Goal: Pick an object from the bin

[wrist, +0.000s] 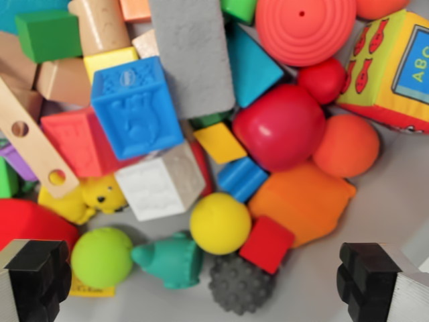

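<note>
Gripper (208,285) hangs with jaws spread wide, holding nothing. The grey ball (238,284) lies almost midway between the fingertips; the yellow ball (220,223) sits just beyond it, a likely pick needing a short forward reach

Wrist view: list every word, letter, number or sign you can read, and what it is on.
"ABC": blue panel of the soft yellow cube.
Embossed lettering on top of the blue block: too blurred to read.
Nothing else is legible.
</note>
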You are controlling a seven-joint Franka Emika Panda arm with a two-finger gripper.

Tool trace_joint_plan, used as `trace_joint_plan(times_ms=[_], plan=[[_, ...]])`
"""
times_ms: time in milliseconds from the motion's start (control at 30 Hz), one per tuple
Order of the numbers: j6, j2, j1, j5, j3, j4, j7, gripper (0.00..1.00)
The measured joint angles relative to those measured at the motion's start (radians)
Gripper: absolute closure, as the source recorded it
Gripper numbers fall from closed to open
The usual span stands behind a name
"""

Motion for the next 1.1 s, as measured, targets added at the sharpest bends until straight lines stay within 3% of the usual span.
trace_joint_plan(times_ms=[1100], plan=[[0.101, -0.031, -0.04, 0.002, -0.061, -0.141, -0.481, 0.0]])
